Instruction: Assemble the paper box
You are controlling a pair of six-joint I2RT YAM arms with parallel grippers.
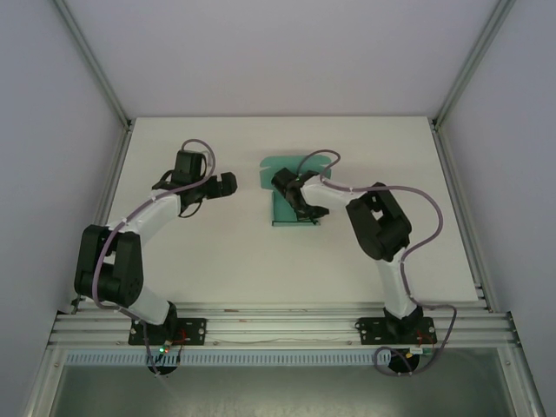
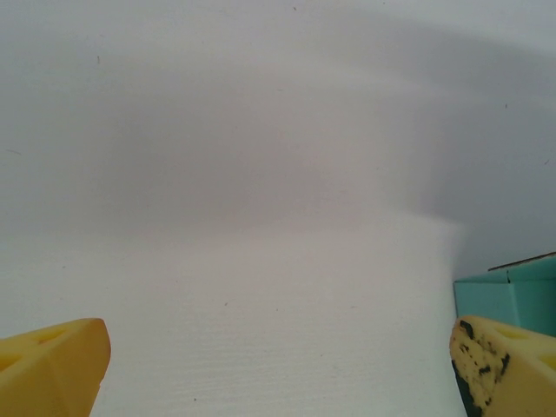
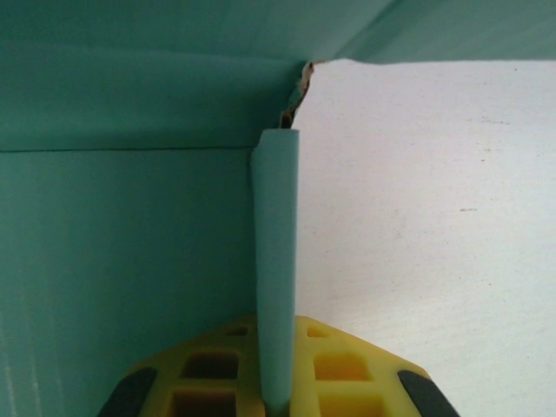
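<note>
Two pincers, two different states. Right pincer (image 3: 276,387) is clamped on a thin upright flap of the paper box (image 3: 130,252). In the right wrist view the flap edge runs straight up from between the yellow fingers (image 3: 347,365) to a ragged corner, where it meets a creased panel across the top. Left of the flap is a flat teal panel, right of it bare white desk (image 3: 434,217).

From the top view the right pincer (image 1: 300,207) sits over the box (image 1: 280,165). The arm reaches in from the near right and the wrist hides most of the box's middle. A teal panel shows beyond the wrist toward the far edge. A narrower strip shows on the near side, with a raised edge along its near end.

Left pincer (image 2: 278,373) is wide apart, with nothing between the fingers (image 2: 52,365) and only bare desk (image 2: 261,295) below. The right-hand finger pad has black scuffs. A teal corner of the box (image 2: 512,300) shows just above that finger, with a brown raw edge along its top line. From above, the left pincer (image 1: 228,184) points toward the box from its left side, near but not touching.

Box position: about midway between the desk's (image 1: 217,261) left and right edges, closer to the far edge than the near edge. Can't tell how many flaps are folded.
</note>
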